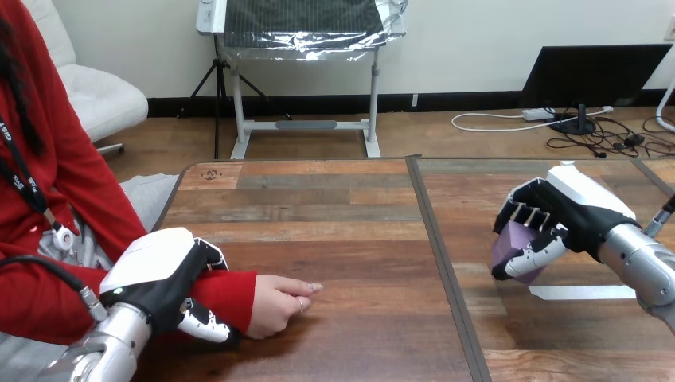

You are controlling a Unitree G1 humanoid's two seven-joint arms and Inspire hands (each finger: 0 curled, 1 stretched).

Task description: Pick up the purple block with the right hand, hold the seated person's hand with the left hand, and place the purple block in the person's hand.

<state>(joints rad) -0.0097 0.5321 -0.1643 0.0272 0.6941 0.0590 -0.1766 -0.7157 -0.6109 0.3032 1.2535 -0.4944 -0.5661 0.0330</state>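
Wooden planks make up the worktop (334, 199), and a dark seam (436, 255) runs down it from the far edge to the near edge.

Well left of the seam, the robot's left arm comes in from the lower left corner. The left hand (159, 267) sits on top of the person's wrist (237, 288), which is covered by a red sleeve (48, 302). Its white back shell faces up. Its fingers are curled over the far side of the sleeve and its thumb (203, 322) is tucked in on the near side, so the hand is clamped round the wrist.

Just beyond that grip, still left of the seam and apart from it, the person's hand (278, 306) rests on the worktop. Its fingers are loosely curled and one fingertip points toward the seam.

Right of the seam, and nearer to it than the person's hand is, the purple block (513, 247) is held tilted in the right hand (573, 211). The fingers hook over the block's upper edge and the thumb (535, 253) presses its lower face, so this hand is closed tight on the block. The right arm enters from the view's right edge.

A white tape strip (585, 292) lies flat on the worktop further right of the seam, just below the block's lower corner. Whether the block clears the worktop cannot be told.
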